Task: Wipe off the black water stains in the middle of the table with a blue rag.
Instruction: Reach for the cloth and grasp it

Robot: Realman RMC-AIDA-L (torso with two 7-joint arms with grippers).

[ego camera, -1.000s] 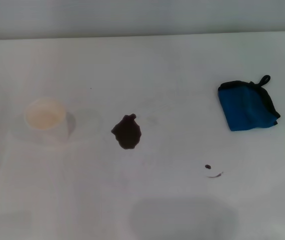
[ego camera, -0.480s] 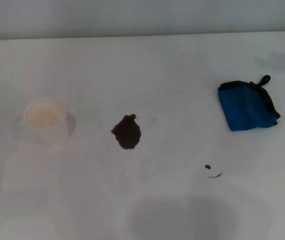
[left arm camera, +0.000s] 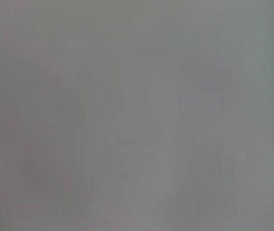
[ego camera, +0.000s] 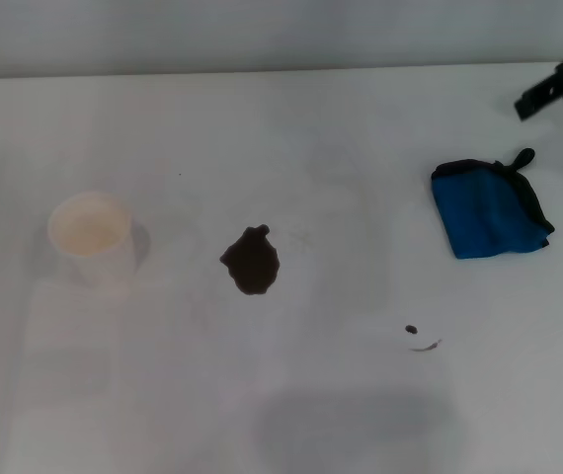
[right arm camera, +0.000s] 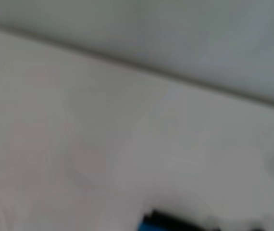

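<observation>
White smooth table [ego camera: 291, 118] holds folded blue rag with black edging [ego camera: 489, 209], judged soft, limp, best pinched at bunched edge; right gripper [ego camera: 556, 91] fingers' state cannot be told.

Bright blue rag [ego camera: 489, 215] with black edging, brown-black stains [ego camera: 251, 261], plain white table [ego camera: 311, 138], cream-white cup [ego camera: 89, 232]

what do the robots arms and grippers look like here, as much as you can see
Very little shows. Only the right gripper is in view, at the head view's upper right edge above the blue rag: a black, angular, blocky piece with straight edges and a lighter grey patch near the frame edge. No cables or markings are discernible. The left arm appears in no view.
</observation>
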